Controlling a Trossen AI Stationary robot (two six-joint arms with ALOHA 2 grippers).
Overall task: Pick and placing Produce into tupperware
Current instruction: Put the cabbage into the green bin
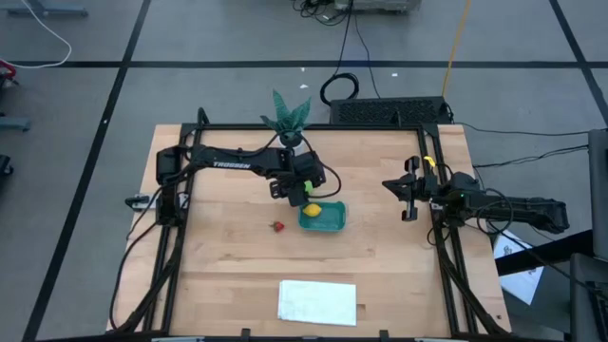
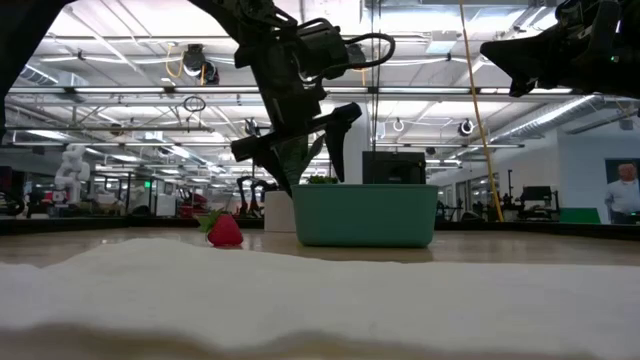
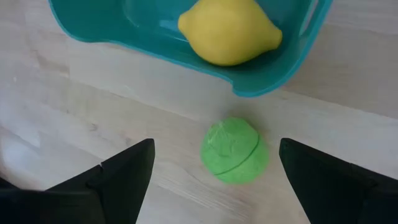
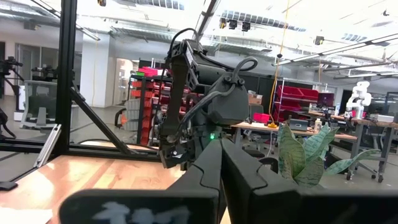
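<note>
My left gripper (image 3: 211,171) is wide open right over the green lime (image 3: 234,150), which sits on the table between my fingers, just outside the teal tupperware (image 3: 124,31) holding the lemon (image 3: 229,31).

High view looks straight down, low view skims level — both share the tupperware (image 1: 323,218).

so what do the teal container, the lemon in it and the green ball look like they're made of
The shallow teal container looks like smooth moulded plastic: glossy, thin rounded rim. The yellow lemon-shaped piece looks like hard plastic, evenly coloured with a soft sheen. The lime-green ball on the pale wooden table seems matte, slightly rough plastic or foam, with a seam across it; I can't tell which.
</note>
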